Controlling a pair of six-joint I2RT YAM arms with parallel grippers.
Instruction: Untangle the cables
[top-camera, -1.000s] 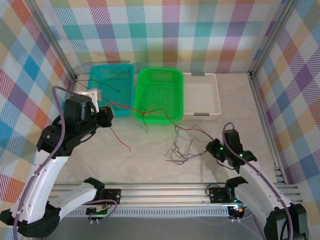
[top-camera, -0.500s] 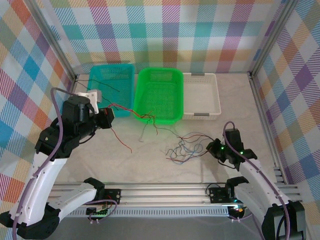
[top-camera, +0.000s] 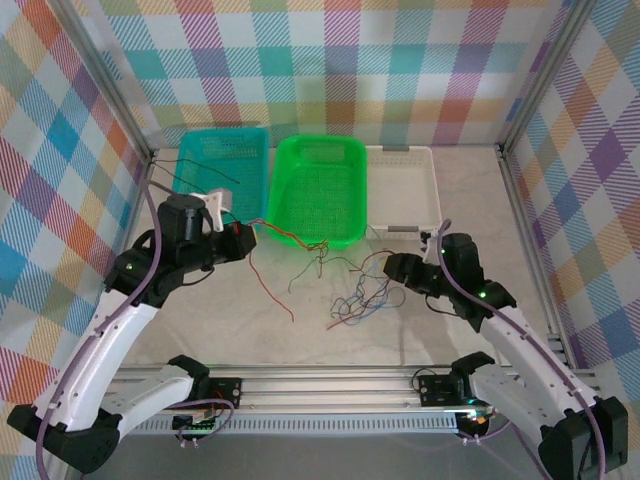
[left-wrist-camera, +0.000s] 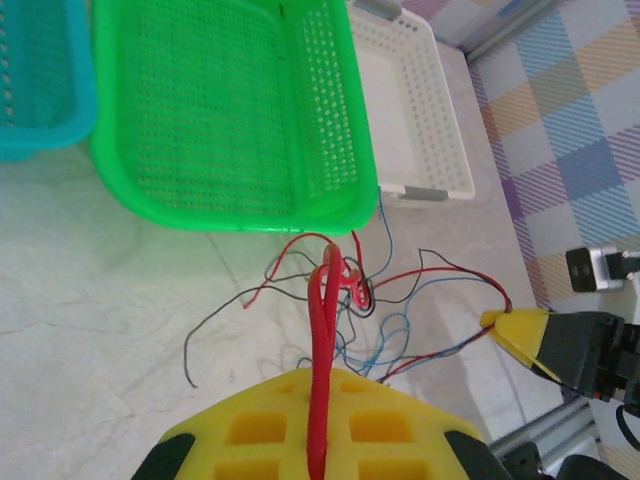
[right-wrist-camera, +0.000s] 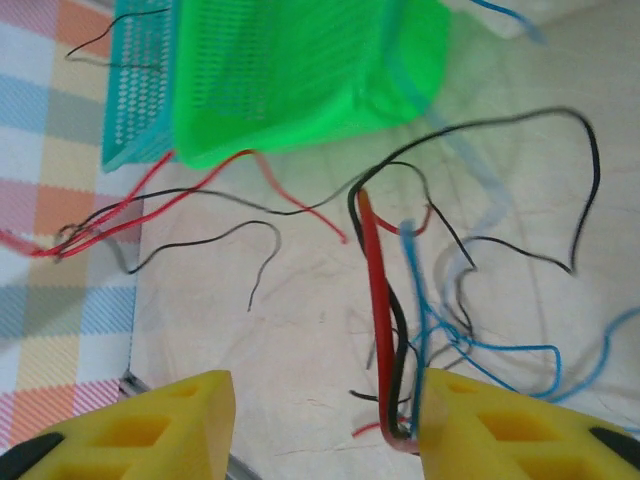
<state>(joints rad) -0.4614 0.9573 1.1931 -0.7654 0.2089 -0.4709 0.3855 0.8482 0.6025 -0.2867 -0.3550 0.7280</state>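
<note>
We see left gripper (top-camera: 241, 241) clenched on a red strand of the cables (top-camera: 355, 295), held up at the near corner between teal basket (top-camera: 215, 160) and green basket (top-camera: 320, 195). Main tangle lies loose on the table (top-camera: 200, 320), between green basket and right gripper (top-camera: 392, 267). Right jaws stand spread, with red, black and blue wires running along one inner face, unpinched

Red, black, blue cables (left-wrist-camera: 321, 330) (basket (left-wrist-camera: 220, 100) bright green).
</note>
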